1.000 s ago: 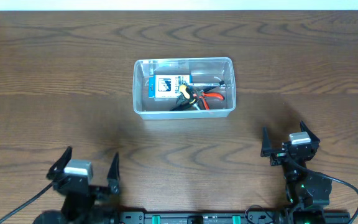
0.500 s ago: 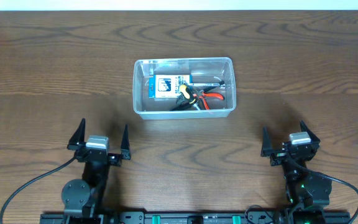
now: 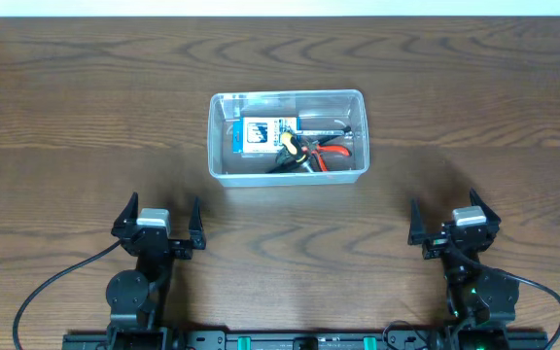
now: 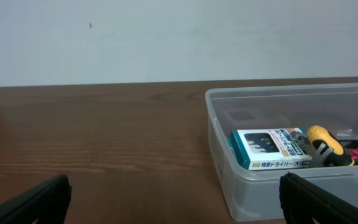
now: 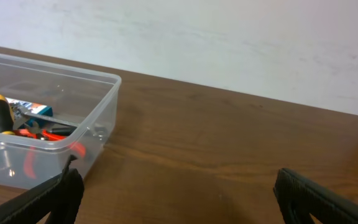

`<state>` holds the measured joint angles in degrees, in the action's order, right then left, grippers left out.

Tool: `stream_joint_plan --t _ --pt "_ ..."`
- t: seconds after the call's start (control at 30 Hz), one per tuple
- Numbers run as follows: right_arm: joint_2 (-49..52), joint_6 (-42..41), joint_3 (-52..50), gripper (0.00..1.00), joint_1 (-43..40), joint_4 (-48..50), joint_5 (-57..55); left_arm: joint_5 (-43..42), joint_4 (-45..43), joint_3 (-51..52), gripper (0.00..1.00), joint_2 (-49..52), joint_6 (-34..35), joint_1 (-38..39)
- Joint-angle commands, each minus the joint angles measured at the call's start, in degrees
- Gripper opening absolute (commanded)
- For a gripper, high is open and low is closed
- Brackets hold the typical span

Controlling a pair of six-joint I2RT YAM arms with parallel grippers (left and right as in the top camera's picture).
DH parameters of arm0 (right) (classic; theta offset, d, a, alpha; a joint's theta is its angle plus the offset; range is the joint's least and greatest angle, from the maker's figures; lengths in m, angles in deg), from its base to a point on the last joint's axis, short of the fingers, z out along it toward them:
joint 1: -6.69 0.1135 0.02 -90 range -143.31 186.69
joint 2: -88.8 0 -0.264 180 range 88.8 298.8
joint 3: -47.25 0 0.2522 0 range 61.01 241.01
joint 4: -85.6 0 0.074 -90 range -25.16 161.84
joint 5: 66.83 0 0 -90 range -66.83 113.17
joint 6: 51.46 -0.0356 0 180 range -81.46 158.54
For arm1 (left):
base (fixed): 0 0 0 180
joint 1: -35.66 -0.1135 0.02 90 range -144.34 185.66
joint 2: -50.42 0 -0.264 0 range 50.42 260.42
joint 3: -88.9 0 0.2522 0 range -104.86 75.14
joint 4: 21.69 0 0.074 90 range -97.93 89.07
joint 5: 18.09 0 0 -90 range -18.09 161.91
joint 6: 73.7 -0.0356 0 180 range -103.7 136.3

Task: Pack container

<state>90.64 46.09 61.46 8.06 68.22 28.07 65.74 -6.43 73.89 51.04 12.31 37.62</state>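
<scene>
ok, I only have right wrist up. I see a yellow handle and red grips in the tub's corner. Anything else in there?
Observer: Yes. A blue and white box lies flat in the container, left of the yellow-handled tool and the red pliers.
Operator: Where's the left arm?
Observer: The left end effector is at the front left of the table, apart from the container, open and holding nothing.
Operator: And mine, from above?
Observer: The right end effector sits at the front right, also open, well short of the container's near right corner.
</scene>
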Motion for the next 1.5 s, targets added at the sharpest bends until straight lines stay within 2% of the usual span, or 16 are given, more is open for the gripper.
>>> stream_joint_plan --t 0.0,0.33,1.47 --pt "-0.46 0.22 -0.13 0.99 0.48 -0.26 -0.37 -0.68 1.88 1.05 0.98 -0.52 2.03 -0.28" --pt "-0.46 0.22 -0.13 0.99 0.48 -0.26 -0.37 2.58 2.14 1.05 0.98 -0.52 11.69 -0.28" --pt "-0.46 0.2 -0.13 0.99 0.48 -0.26 -0.37 2.34 2.14 1.03 0.98 -0.39 11.8 -0.28"
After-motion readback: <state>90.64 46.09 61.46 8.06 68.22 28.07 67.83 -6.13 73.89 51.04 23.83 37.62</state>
